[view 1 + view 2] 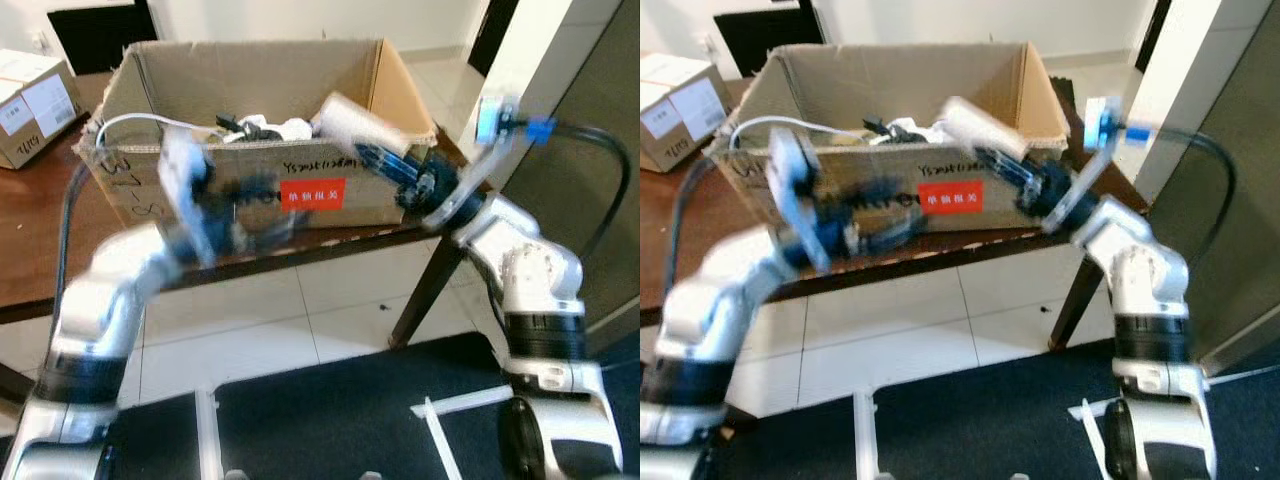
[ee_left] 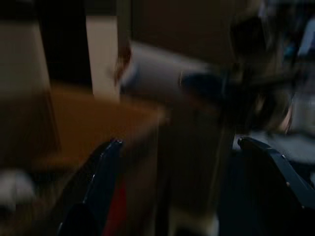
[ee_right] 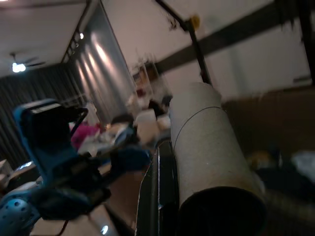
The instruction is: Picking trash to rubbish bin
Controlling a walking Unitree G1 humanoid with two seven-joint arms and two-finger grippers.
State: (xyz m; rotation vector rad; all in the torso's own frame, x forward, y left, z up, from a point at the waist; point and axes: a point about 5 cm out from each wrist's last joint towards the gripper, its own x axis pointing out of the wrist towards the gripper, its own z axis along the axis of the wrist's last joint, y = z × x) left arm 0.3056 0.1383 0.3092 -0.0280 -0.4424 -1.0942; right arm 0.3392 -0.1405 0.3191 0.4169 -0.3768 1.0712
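Open-topped box (clutter inside)

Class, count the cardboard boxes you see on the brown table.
2: a large open box at the table's front edge, and a smaller closed box at the far left. Others may sit beyond view.

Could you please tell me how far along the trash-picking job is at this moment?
Done: the cardboard box on the table already holds white cable and other bits. In hand: the right gripper is shut on a cardboard tube, raised over the box's front rim but not released. The left gripper hovers open at the box's front wall. Left: dropping the tube in.
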